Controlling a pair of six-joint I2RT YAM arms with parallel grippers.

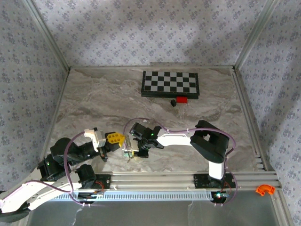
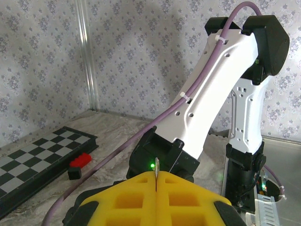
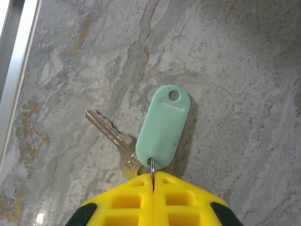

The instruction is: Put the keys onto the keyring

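Right fingers point(image 3: 144, 182) pinch the keyring point(image 3: 152, 167), right arm point(image 1: 176, 138) stretched leftward, low.

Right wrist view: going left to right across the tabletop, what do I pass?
Aluminium rail → silver key → mint-green tag.

Tabletop point(image 1: 94, 103): grey-beige marble pattern | far centre: checkerboard point(image 1: 170, 84), lying flat | just before it: red block point(image 1: 182, 100), black block point(image 1: 173, 102), side by side
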